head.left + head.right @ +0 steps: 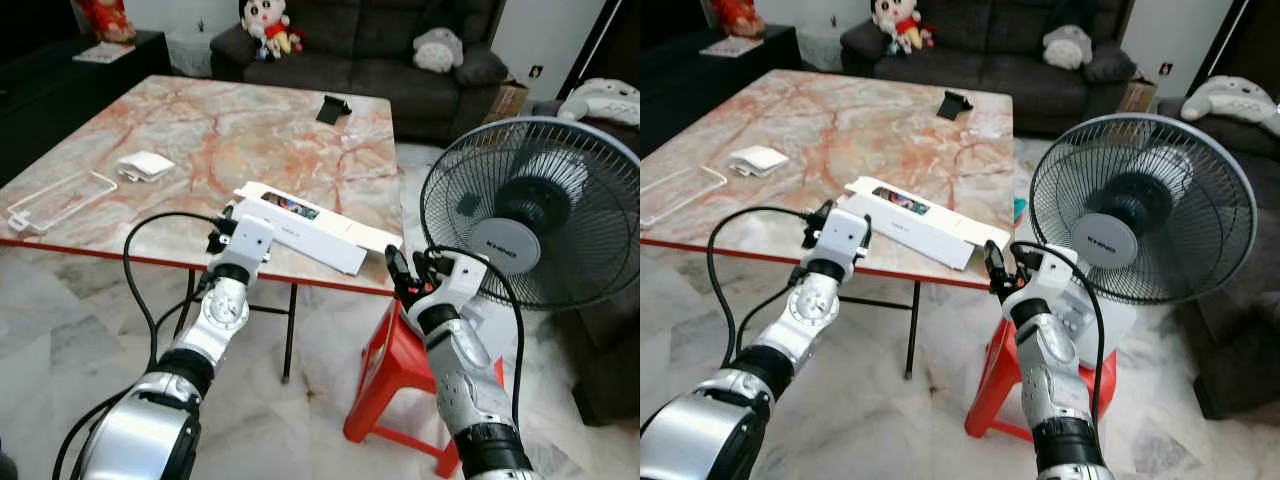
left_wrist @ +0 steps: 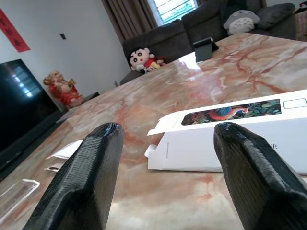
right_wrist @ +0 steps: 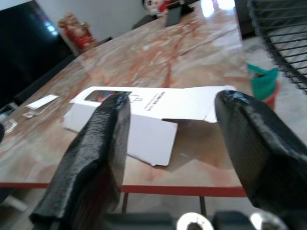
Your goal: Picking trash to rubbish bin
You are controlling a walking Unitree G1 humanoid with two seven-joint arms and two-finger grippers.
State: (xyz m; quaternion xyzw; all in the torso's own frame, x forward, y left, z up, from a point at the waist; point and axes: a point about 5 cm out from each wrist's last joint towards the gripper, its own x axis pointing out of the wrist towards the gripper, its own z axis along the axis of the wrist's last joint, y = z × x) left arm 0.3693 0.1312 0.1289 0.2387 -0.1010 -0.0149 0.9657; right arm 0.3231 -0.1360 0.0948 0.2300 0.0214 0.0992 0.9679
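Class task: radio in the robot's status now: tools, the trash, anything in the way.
Left tool open, right tool open, both at table edge. White box flat on table, untouched. Fan close beside right arm.

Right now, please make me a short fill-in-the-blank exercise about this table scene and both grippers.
1. The white box lies on the marble ____.
2. Both the left gripper and the right gripper have their fingers ____.
3. The fan stands on a red ____.
4. The small black stand sits near the table's ____ edge.

Missing words: table; open; stool; far
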